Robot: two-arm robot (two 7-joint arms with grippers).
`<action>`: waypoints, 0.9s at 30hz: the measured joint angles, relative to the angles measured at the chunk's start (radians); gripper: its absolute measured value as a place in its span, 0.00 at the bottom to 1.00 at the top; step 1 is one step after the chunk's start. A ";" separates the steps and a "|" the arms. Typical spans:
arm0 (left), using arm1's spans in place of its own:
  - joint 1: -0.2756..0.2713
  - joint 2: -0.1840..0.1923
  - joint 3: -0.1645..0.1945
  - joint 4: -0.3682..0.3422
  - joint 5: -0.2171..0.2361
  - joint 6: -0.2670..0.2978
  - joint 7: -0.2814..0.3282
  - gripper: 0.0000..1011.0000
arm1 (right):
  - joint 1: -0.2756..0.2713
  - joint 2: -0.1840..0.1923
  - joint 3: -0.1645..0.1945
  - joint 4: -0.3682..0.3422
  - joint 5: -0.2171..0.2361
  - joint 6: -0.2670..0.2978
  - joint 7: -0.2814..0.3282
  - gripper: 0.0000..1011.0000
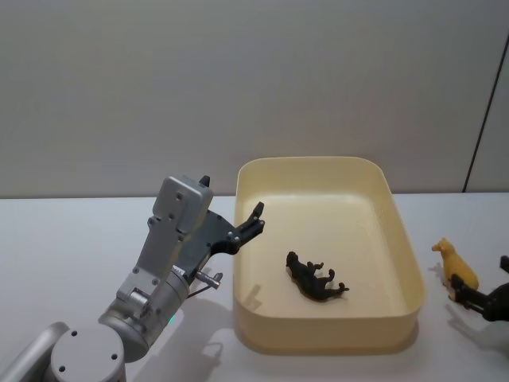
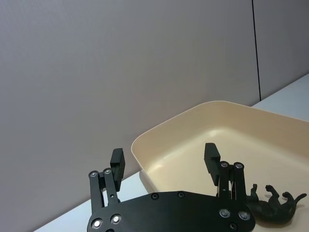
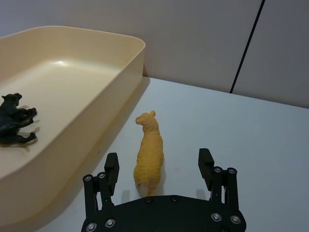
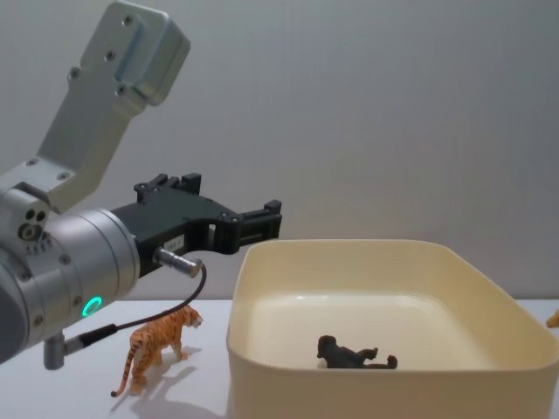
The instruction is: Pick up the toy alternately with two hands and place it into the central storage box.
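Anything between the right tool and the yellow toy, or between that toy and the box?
Nothing visible. The right tool, open, straddles the yellow toy on the table; only the storage box wall itself must be cleared.

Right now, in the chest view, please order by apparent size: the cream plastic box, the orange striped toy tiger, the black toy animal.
1. cream rectangular plastic storage box: clearly largest.
2. orange striped toy tiger.
3. black toy animal lying in the box: looks slightly smaller, but perhaps farther away, so 2 and 3 are unsure.
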 joint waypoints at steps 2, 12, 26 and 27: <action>0.000 0.000 0.000 0.000 0.000 0.000 0.000 0.99 | 0.008 -0.005 -0.005 0.011 -0.007 0.000 0.004 0.99; 0.000 0.000 0.000 0.000 0.000 0.000 0.000 0.99 | 0.063 -0.041 -0.038 0.086 -0.060 -0.004 0.018 0.92; 0.000 0.000 0.000 0.000 0.000 0.000 0.000 0.99 | 0.093 -0.060 -0.056 0.126 -0.089 -0.008 0.024 0.53; 0.000 0.000 0.000 0.000 0.000 0.000 0.000 0.99 | 0.094 -0.061 -0.056 0.127 -0.089 -0.008 0.024 0.51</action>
